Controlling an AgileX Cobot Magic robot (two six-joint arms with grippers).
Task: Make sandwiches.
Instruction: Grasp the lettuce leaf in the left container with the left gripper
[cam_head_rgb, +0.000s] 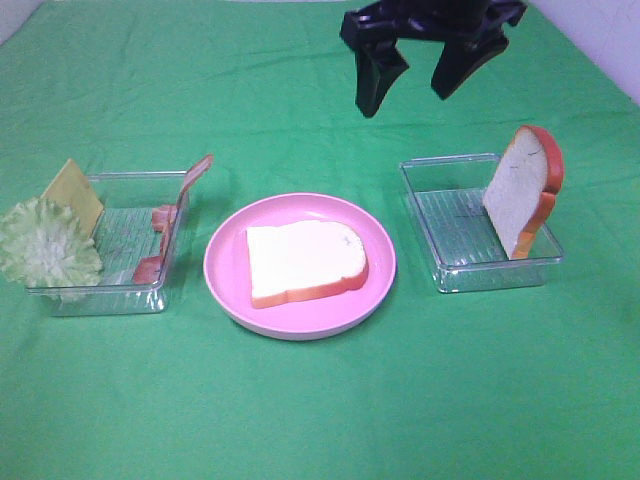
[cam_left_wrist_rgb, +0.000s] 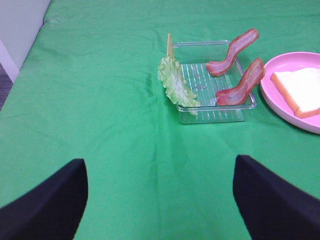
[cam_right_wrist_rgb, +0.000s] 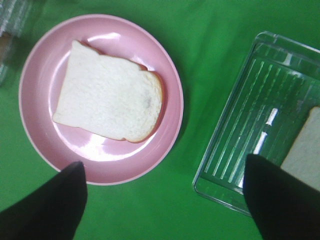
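One white bread slice (cam_head_rgb: 305, 262) with an orange-brown crust lies flat on the pink plate (cam_head_rgb: 300, 210). A second bread slice (cam_head_rgb: 520, 190) leans upright in the right clear tray (cam_head_rgb: 450, 215). The left clear tray (cam_head_rgb: 125, 235) holds pale green lettuce (cam_head_rgb: 45, 250), a yellow cheese square (cam_head_rgb: 75, 190) and reddish bacon strips (cam_head_rgb: 175, 215). My right gripper (cam_head_rgb: 405, 100) hangs open and empty high at the back, above the plate (cam_right_wrist_rgb: 172, 100) and the right tray (cam_right_wrist_rgb: 250, 135). My left gripper (cam_left_wrist_rgb: 160, 165) is open and empty, some way from the lettuce (cam_left_wrist_rgb: 175, 85) and bacon (cam_left_wrist_rgb: 242, 82).
A green cloth covers the whole table. Its left edge shows in the left wrist view, with a pale surface beyond. The two trays flank the plate, with narrow gaps of cloth between them.
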